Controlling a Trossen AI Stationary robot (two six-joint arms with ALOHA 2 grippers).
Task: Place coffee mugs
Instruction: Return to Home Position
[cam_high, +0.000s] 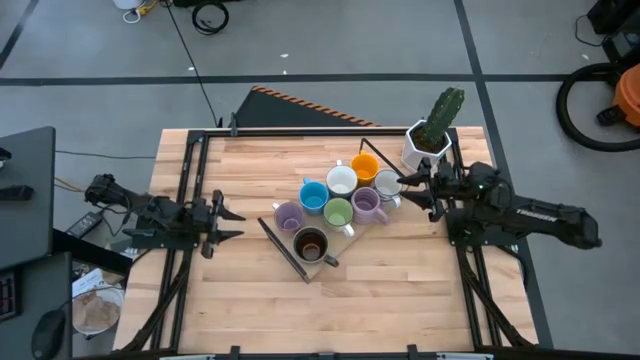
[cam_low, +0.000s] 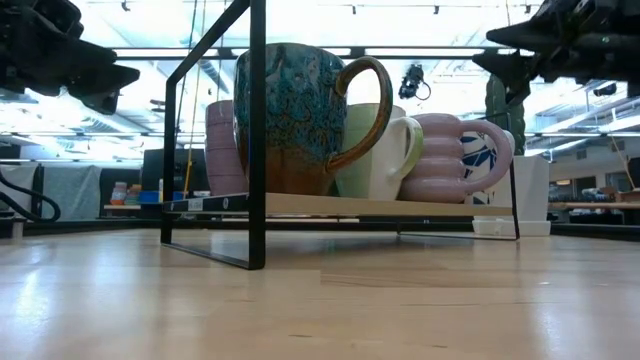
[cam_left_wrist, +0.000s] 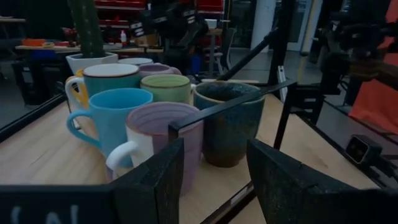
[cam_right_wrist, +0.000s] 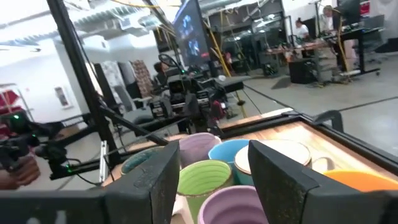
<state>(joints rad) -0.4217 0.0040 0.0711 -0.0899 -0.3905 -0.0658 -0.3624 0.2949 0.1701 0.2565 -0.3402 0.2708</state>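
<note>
Eight mugs stand close together on a wooden shelf in a black wire frame at mid-table: orange, two white, blue, green, two purple, and dark brown, the nearest one in the low view. My left gripper hovers open to the left of the group, facing it. My right gripper is open at the group's right side, above the mugs, touching nothing.
A white pot with a green cactus stands by the table's far right corner, just behind my right gripper. Black frame rails run along both sides of the table. Bare wood lies in front of the mugs.
</note>
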